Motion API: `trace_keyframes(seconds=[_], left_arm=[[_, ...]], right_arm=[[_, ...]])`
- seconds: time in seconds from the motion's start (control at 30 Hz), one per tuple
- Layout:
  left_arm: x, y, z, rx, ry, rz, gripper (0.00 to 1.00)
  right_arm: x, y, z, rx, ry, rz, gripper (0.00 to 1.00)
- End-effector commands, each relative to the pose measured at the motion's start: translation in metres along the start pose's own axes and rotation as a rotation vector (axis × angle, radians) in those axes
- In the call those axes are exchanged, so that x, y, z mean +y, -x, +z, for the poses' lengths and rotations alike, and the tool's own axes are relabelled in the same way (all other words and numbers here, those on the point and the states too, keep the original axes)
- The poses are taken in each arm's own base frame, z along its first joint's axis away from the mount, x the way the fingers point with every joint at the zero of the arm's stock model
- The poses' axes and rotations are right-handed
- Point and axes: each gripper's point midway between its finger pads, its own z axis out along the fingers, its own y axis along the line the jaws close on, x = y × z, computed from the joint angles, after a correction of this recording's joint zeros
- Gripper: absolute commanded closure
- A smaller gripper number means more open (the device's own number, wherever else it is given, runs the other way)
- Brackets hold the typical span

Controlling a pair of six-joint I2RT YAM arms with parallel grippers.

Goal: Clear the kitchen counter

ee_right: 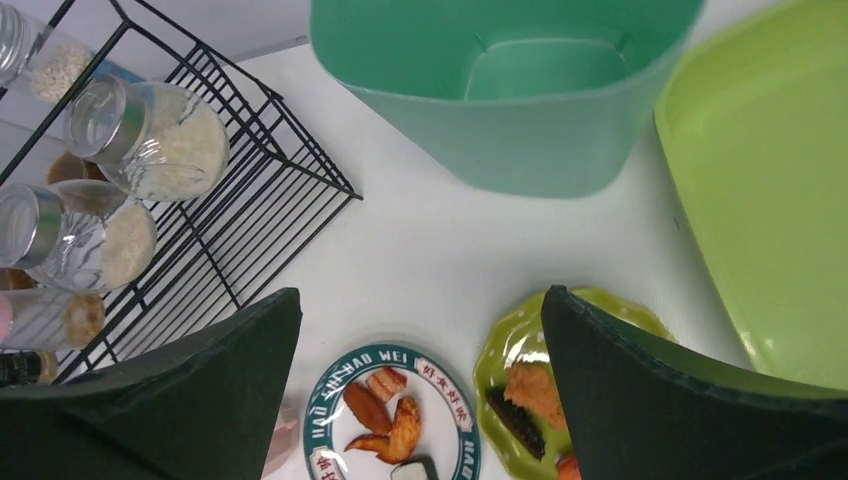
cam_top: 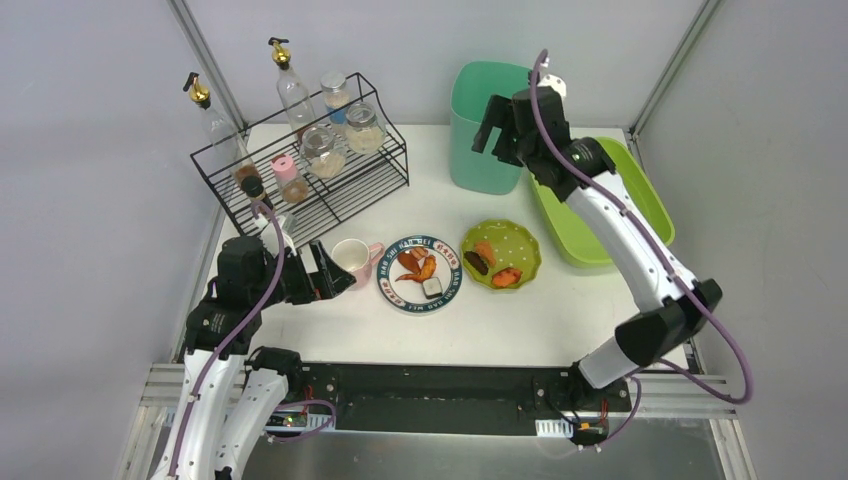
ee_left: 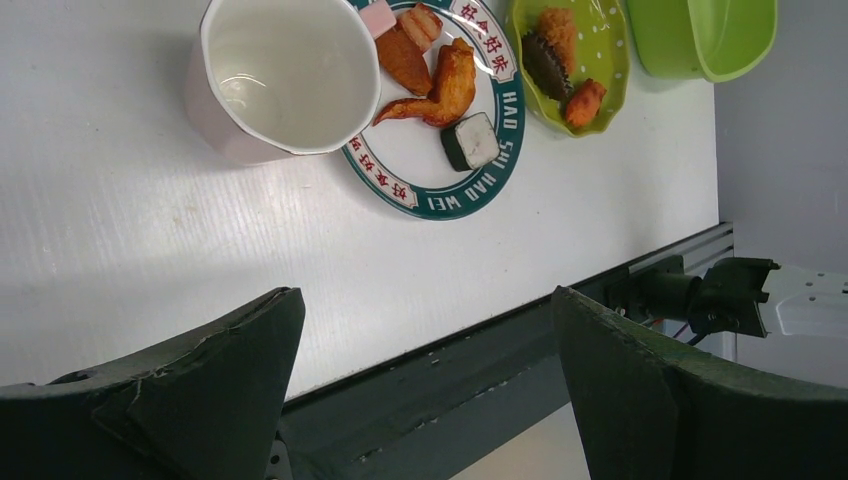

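broadly, the kitchen counter (cam_top: 500, 320) is the white tabletop under everything, running from the arm bases to the back wall. at its far left corner stands a black wire rack (cam_top: 345, 190), with two tall pour-spout bottles (cam_top: 292, 90) along its back. three lidded glass jars (cam_top: 365, 128) of pale grains sit on it, and a small pink-capped jar (cam_top: 288, 178) toward its front.

in front of the rack, the left gripper (cam_top: 330, 278) hovers well above the counter, its fingers spread wide with nothing between them. it points toward a pale pink mug (cam_top: 352, 258), which stands upright and empty just beyond the fingertips, apart from them.

touching or just beside the mug lies a round plate (cam_top: 400, 300) with a teal lettered rim. it carries a browned chicken wing (cam_top: 420, 265), other fried pieces and a small white block (cam_top: 432, 288) wrapped in a dark band. next to it sits a green dotted plate (cam_top: 518, 243) holding an orange breaded piece, a dark piece and another orange bit.

behind those plates stands a tall teal bin (cam_top: 480, 150), open at the top. the right gripper (cam_top: 497, 135) hangs above the bin's near side, pads parted wide and holding nothing. the wrist view shows bin, counter and plates between them. at the far right lies a lime-green tray (cam_top: 645, 205), partly under the right arm.
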Motion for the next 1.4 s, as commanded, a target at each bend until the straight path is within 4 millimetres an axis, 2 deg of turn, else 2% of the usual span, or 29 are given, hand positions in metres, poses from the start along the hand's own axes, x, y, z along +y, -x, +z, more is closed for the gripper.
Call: trace_keyframes(seconds=[0.0,0.33,0.57,0.67,0.87,0.97,1.23,1.37], left_arm=[[-0.001,0.005,0.001,-0.024,-0.011,0.019,0.01],[-0.002,0.005,0.0,-0.033,-0.018,0.025,0.01],[-0.003,0.006,-0.002,-0.04,-0.021,0.029,0.01],[-0.003,0.006,-0.002,-0.042,-0.021,0.03,0.01],[-0.003,0.006,-0.003,-0.048,-0.019,0.031,0.01],[-0.003,0.007,-0.003,-0.051,-0.018,0.032,0.01],[-0.002,0.007,-0.003,-0.052,-0.017,0.031,0.01],[-0.003,0.007,-0.003,-0.053,-0.017,0.031,0.01]], right_arm=[[0.035,0.027,0.016,-0.002,0.169,-0.164,0.06],[0.072,0.048,0.077,-0.009,0.378,-0.361,0.08],[0.091,0.047,0.122,-0.026,0.438,-0.404,0.09],[0.098,0.051,0.132,-0.044,0.452,-0.415,0.12],[0.1,0.047,0.148,-0.047,0.458,-0.455,0.18],[0.097,0.039,0.154,-0.025,0.453,-0.485,0.21],[0.084,0.018,0.167,0.026,0.43,-0.542,0.41],[0.079,0.007,0.175,0.055,0.423,-0.555,0.42]])
